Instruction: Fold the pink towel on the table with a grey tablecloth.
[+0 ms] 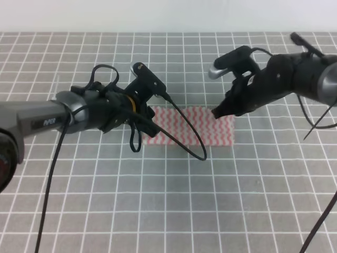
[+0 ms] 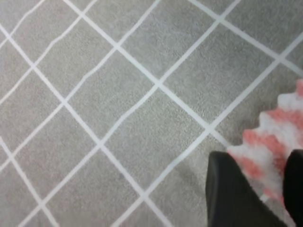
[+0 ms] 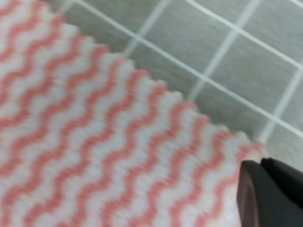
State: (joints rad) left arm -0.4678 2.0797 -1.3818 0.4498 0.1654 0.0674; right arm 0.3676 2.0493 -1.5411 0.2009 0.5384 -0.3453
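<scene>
Pink towel [image 1: 196,126] sits flat near the middle of the table with a grey tablecloth [image 1: 168,211], laid out as a wide strip a few grid squares across, long axis running left-right. Zigzag stripes and pinked edges read clearly in the right wrist view [image 3: 94,142].

Left gripper [image 1: 148,126] is down at the towel's left end. Left wrist view shows two dark fingers [image 2: 232,189] apart with the towel's edge [image 2: 270,142] lying between them, so it doesn't look clamped onto that corner yet.

Right gripper [image 1: 217,112] is at the towel's upper right area, tip touching or just above the cloth. Right wrist view shows its dark fingertips [image 3: 270,189] pressed together at the towel's corner with almost no gap; can't tell whether cloth is actually pinched between them.

Black cable [image 1: 184,139] from the left arm loops across the towel's front.
</scene>
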